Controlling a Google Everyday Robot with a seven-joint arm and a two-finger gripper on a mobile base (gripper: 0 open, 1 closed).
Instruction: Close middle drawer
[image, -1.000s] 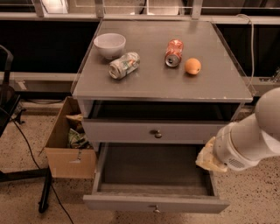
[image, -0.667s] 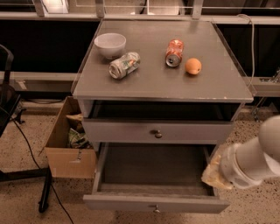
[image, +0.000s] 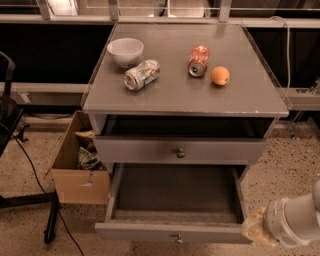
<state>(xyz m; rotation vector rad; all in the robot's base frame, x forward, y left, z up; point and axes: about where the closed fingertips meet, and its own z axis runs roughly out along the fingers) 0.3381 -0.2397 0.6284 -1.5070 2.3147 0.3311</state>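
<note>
Jutting far out beneath the upper drawer (image: 180, 150), the middle drawer (image: 150, 232) looks rigid and likely slides lightly; push flat on its front near the knob (image: 175, 239). The gripper (image: 256, 230) sits by its right front corner, opening impossible to tell.

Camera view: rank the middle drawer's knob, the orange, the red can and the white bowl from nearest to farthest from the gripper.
The gripper is low right, beside the open middle drawer.
1. Knob, drawer front centre.
2. Orange, tabletop right.
3. Red can, beside the orange, centre-right.
4. White bowl, tabletop back left.
</note>
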